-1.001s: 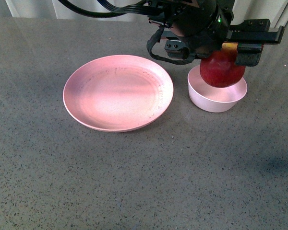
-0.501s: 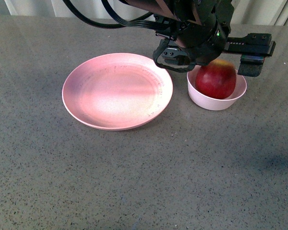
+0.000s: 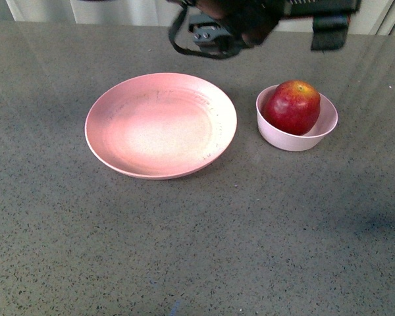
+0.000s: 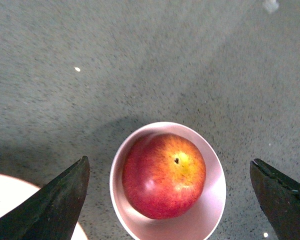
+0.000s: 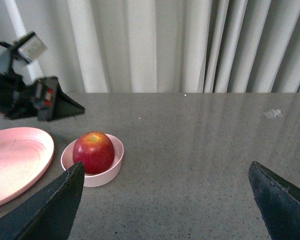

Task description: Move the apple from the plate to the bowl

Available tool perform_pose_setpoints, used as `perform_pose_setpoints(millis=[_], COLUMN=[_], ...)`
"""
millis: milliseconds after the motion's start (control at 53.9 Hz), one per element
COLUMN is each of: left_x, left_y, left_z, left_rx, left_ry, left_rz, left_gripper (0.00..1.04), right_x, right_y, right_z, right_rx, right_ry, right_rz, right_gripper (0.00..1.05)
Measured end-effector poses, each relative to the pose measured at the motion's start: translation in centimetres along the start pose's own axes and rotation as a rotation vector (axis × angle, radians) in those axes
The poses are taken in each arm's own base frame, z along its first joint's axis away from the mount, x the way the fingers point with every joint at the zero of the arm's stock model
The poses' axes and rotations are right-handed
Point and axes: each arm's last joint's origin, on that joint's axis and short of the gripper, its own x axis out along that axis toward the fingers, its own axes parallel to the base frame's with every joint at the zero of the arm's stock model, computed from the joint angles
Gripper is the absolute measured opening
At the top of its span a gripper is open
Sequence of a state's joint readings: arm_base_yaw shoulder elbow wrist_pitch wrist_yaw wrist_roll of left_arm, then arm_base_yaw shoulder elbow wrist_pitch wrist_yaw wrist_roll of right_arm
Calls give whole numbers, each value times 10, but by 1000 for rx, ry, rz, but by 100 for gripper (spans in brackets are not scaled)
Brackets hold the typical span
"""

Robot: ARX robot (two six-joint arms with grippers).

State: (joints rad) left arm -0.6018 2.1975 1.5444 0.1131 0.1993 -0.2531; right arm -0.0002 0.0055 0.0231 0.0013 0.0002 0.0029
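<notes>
As the apple (image 3: 293, 106) lies in the bowl (image 3: 296, 140) and all jaws stand apart, raise your left gripper (image 4: 167, 161) straight up.

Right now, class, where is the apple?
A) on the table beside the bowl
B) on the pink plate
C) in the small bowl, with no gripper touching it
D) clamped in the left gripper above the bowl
C: the apple sits inside the bowl, the plate holds nothing, and in the left wrist view the left gripper is open, with its fingers wide apart and clear of the fruit.
</notes>
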Motion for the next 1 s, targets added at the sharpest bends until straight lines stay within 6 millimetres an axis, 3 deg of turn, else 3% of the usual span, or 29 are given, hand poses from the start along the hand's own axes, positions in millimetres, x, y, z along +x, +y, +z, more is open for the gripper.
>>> perform_pose_setpoints(millis=[130, 241, 260, 334, 352, 408, 445, 556, 630, 1001], left_x=[-42, -89, -109, -155, -178, -226, -247, -265, -269, -308], left_y=[25, 58, 70, 91, 99, 111, 111, 103, 101, 90], left_z=[20, 18, 12, -2, -9, -30, -45, -82, -94, -143], left_rx=[-45, 60, 68, 81, 86, 96, 95, 105, 103, 109], left_ry=[-87, -466, -541, -635, -656, -668, -678, -642, -627, -632], left_rz=[43, 457, 549, 630, 652, 693, 720, 701, 698, 704], left_gripper=[96, 79, 73, 63, 57, 45, 36, 11, 1, 2], right_x=[0, 0, 0, 0, 0, 0, 0, 0, 0, 0], right_y=[0, 0, 0, 0, 0, 0, 0, 0, 0, 0], right_z=[0, 0, 0, 0, 0, 0, 0, 0, 0, 0], right_rx=[0, 0, 0, 0, 0, 0, 0, 0, 0, 0], right_ry=[0, 0, 0, 0, 0, 0, 0, 0, 0, 0], right_rz=[0, 2, 2, 0, -1, 0, 0, 2, 2, 0], right_gripper=[96, 96, 96, 96, 96, 96, 96, 96, 96, 96])
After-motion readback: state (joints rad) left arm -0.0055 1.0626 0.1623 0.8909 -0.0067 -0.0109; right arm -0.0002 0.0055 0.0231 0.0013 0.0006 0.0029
